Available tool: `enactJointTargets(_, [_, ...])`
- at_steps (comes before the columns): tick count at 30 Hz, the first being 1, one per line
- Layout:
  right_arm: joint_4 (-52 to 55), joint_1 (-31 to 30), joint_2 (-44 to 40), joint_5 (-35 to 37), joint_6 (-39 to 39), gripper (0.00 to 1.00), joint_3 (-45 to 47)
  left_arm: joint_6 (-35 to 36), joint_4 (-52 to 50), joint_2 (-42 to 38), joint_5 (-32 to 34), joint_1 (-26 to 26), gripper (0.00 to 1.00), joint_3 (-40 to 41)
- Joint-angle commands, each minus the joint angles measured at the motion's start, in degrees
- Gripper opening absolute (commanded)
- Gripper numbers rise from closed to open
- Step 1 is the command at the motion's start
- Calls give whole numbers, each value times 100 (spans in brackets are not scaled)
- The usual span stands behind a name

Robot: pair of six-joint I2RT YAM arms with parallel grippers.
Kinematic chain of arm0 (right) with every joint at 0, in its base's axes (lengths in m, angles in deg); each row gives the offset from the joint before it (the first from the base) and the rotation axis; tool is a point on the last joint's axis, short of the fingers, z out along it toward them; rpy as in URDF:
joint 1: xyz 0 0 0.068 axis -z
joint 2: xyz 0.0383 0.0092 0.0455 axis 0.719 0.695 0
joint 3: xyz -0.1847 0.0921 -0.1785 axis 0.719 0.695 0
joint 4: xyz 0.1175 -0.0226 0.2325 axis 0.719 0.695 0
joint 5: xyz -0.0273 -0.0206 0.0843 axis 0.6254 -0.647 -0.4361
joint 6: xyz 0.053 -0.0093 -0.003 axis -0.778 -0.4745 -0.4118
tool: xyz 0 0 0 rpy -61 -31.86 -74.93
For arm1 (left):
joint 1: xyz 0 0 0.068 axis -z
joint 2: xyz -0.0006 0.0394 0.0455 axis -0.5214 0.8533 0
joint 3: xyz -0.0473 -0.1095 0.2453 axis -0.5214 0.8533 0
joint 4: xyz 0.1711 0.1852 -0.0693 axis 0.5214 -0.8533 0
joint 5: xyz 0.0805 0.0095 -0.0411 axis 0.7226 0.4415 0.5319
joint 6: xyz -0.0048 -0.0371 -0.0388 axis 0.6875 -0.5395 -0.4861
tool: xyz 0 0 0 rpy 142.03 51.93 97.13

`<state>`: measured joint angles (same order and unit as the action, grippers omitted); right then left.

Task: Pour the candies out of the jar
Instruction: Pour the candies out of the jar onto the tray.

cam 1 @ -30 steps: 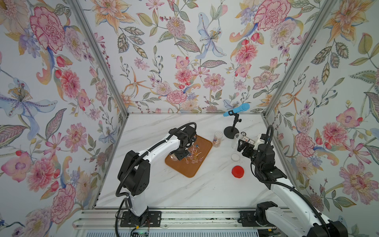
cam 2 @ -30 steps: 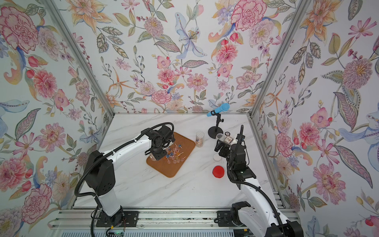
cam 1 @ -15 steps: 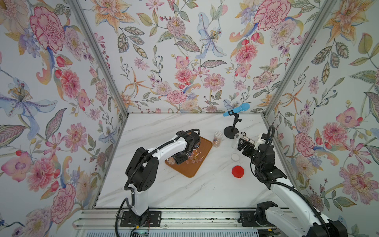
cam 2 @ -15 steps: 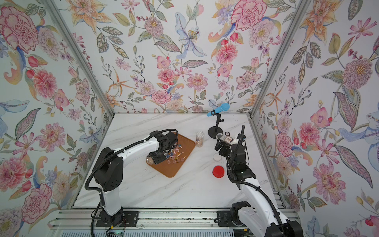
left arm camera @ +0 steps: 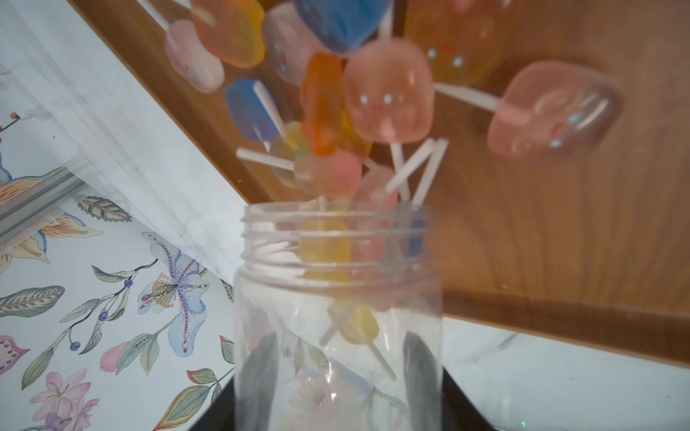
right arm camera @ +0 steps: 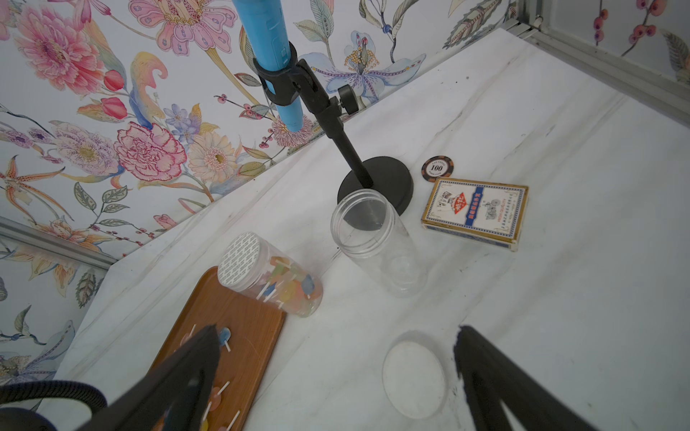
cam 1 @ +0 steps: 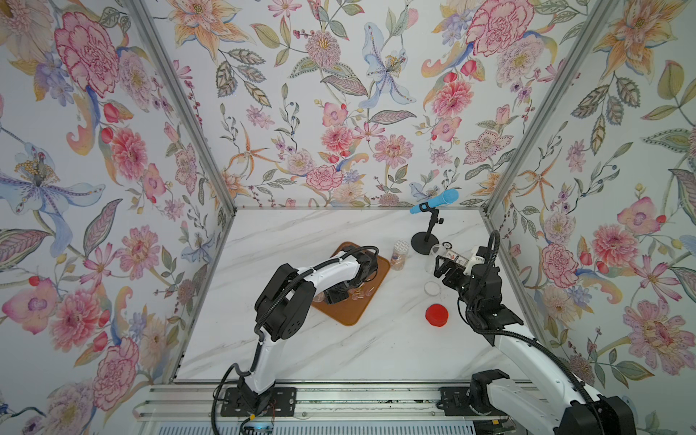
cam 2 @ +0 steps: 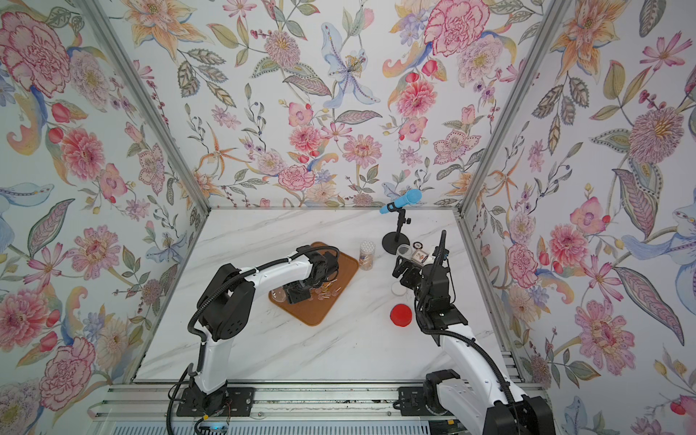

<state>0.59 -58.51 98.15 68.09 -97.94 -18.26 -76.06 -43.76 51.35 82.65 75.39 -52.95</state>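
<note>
Floral walls [cam 1: 339, 113], marble table [cam 1: 339, 350]: left end effector [cam 1: 336, 295] pinches jar [left arm camera: 338, 336], right end effector [right arm camera: 336, 334] spread.

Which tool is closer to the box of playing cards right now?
Right. The right tool hangs close to the card box; the left tool holds the jar over the wooden tray.

The jar [left arm camera: 298, 317] is clear, smooth plastic; the candies [left arm camera: 388, 93] look glossy and translucent on matt white sticks [left arm camera: 466, 97]. The tray [left arm camera: 560, 231] shows wood grain, the desk [right arm camera: 560, 306] a smooth marble pattern.
</note>
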Motion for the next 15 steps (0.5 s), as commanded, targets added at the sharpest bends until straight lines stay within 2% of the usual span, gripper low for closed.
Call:
enactJointTargets(1, [-108,34,-1,-15,-103,100,-31,-17,-209,-181,228,46,0,-163])
enactJointTargets(9, [-290,24,152,-79,-279,100,30,-92,-156,-738,299,60,0,254])
enactJointTargets(15, [-364,23,407,-239,-340,100,-96,-27,29,-968,245,55,0,269])
